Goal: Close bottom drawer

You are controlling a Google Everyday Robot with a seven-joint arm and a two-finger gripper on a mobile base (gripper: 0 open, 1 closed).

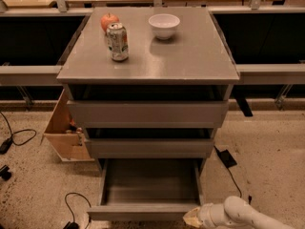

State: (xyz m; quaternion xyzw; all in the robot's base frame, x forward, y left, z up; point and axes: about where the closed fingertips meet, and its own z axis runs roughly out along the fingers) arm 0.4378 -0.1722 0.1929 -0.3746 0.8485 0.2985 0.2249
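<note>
The bottom drawer (pixel 143 212) is being shown pulled well out of the grey cabinet (pixel 190 61), its flat front standing near the lower edge of the view and its shallow inside lying open to the camera. Above it, the middle drawer (pixel 150 148) and the top drawer (pixel 147 113) are being seen pushed much further in – each a little proud of the frame, with a dark gap showing over its front.

The gripper (pixel 192 217) is being held low at the bottom right, just beside the right-hand end of the bottom drawer's front; whether it is touching that front cannot be told. Its tan tip is being pointed to the left, toward the drawer, on the end of the white arm (pixel 243 216) that is coming in from the lower right corner. How far it is open cannot be told, and nothing is being seen in its hold.

On the cabinet top, a drink can (pixel 117 42) is being seen upright on the left, with a red apple (pixel 109 20) just behind it. A white bowl (pixel 164 26) is sitting well apart from them, to their right.

A tan wooden box (pixel 64 132) is leaning on the speckled floor (pixel 271 151) against the cabinet's left side, and black cables (pixel 19 137) are lying to the left of it.
</note>
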